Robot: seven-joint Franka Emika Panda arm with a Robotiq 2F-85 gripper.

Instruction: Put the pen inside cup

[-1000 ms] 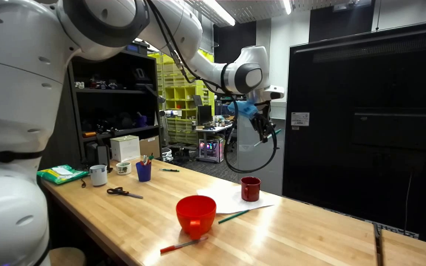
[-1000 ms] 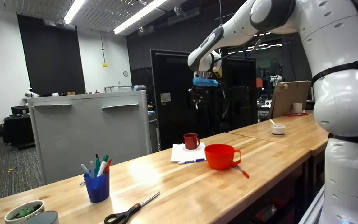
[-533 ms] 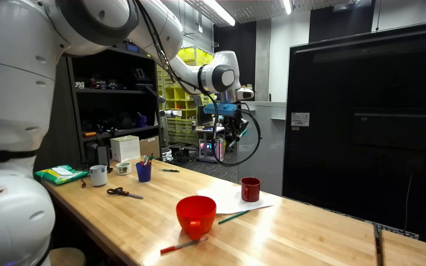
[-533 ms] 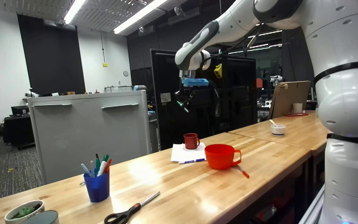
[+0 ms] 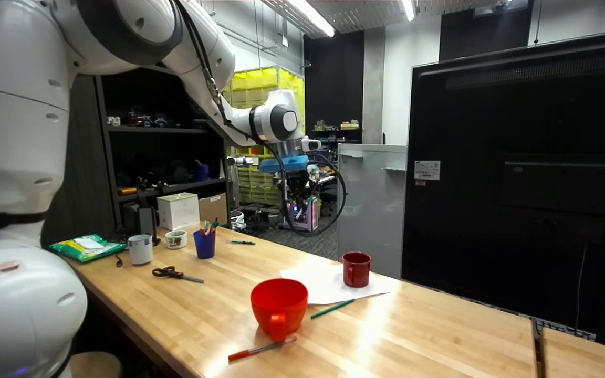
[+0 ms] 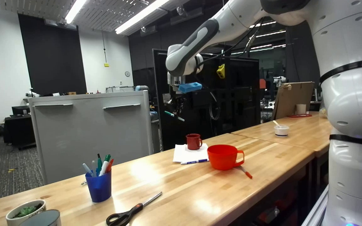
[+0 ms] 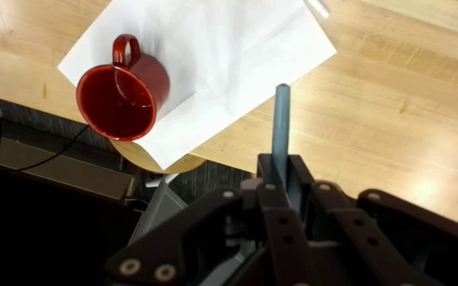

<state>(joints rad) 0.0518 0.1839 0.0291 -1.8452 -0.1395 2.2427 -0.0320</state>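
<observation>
At the lower middle of the wrist view, the Robotiq gripper [image 7: 284, 169] has its fingers pressed together on a slim green pen [image 7: 281, 123], which looks greyish there and points toward the top of the frame. The grasp therefore seems done; the placing is not. At the lower left of an exterior view stands the dark blue pencil cup [image 6: 100, 189], the likely goal, already holding several pens and markers [image 6: 103, 169] and well apart from the green pen. Left to do, as I judge it: carry the pen over that cup, tip it more upright, lower it in and let go.

From the upper right of an exterior view, the white Franka arm [image 6: 236, 20] reaches across the top and bends down at the wrist, so the gripper hangs near the middle, above and slightly left of the dark red mug [image 6: 193, 142]. Its pen slopes down rightward, nearer level than upright.
</observation>
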